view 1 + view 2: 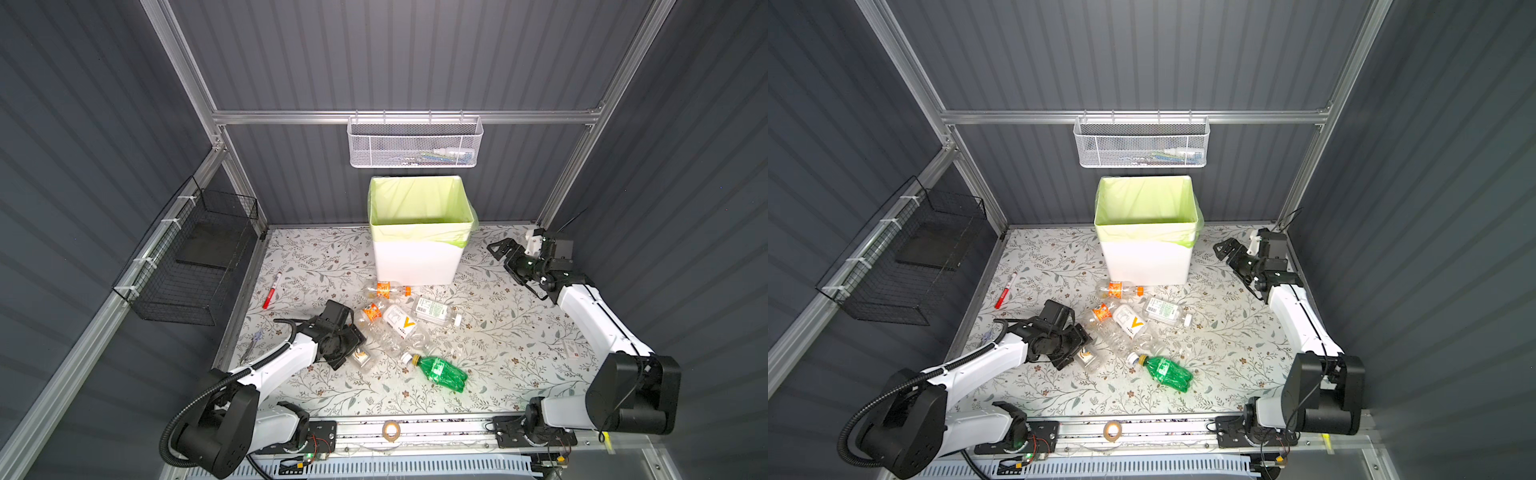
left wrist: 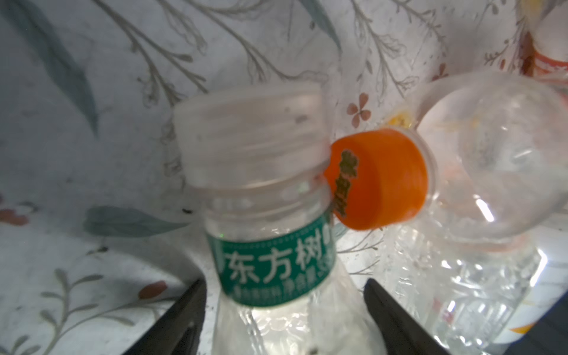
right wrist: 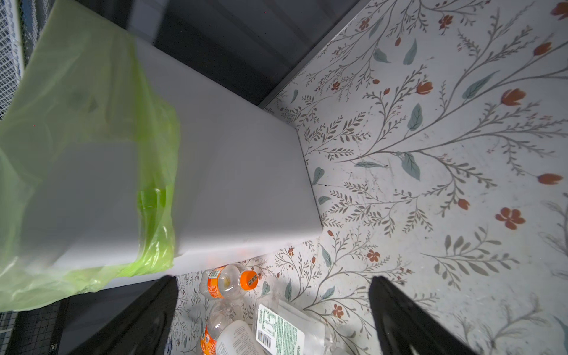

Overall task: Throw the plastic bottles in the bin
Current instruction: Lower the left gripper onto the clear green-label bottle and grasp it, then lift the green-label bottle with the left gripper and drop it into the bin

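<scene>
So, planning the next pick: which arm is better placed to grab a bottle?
Left. The left gripper straddles the green-labelled clear bottle, jaws either side. The right gripper hangs open near the bin, holding nothing.

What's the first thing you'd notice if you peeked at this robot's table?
The tall white bin with its bright green bag stands at the back of the flowery table. In front of it lies a messy heap of plastic bottles, with a green bottle nearest the front. The left gripper has its fingers either side of a clear bottle.
</scene>
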You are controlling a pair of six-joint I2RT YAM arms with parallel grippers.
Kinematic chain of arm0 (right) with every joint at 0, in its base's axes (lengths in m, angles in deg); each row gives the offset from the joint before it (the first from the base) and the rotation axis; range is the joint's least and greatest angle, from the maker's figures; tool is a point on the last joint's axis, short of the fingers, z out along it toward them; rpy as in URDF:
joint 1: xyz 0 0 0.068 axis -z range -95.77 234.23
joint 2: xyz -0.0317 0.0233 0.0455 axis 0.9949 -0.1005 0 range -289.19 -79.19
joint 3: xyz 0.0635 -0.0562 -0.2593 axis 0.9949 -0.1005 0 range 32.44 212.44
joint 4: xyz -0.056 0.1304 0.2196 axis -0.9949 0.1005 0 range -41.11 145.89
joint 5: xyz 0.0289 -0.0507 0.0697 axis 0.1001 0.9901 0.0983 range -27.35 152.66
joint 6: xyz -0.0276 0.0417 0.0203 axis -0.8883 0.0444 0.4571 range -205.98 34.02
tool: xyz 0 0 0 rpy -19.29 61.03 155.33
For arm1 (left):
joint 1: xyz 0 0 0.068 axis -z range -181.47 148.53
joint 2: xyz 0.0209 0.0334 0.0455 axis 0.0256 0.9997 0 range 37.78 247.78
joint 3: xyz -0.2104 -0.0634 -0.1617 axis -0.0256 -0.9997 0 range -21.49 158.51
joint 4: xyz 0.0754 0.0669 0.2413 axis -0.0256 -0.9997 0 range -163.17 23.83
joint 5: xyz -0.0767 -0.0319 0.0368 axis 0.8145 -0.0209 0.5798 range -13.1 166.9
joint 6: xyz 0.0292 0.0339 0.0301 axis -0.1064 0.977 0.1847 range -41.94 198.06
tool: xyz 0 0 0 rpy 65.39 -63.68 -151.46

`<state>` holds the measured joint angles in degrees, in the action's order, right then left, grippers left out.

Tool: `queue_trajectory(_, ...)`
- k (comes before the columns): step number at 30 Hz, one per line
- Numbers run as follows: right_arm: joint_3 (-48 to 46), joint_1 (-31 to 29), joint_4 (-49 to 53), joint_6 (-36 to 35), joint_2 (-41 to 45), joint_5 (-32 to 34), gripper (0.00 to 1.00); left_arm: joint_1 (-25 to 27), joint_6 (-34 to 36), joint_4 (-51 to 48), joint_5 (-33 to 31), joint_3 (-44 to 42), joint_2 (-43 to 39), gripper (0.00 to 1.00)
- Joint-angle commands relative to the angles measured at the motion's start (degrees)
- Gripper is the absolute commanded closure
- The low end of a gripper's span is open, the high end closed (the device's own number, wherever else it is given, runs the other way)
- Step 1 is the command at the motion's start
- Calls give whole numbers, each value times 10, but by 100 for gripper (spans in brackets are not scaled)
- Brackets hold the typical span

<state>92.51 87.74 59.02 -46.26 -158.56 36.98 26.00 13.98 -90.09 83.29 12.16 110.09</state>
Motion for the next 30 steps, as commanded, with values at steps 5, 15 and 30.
queue_trajectory(5, -14, 7, -28, 10, -8, -15, 1, 5, 47, -35, -19, 20, 18, 34)
queue_trajectory(15, -22, 11, -28, 8, -8, -16, 2, 5, 97, -93, -59, 53, -25, 53)
queue_trajectory(30, -45, 10, -38, 24, 16, -40, 2, -3, 470, -12, -111, 884, 147, 5)
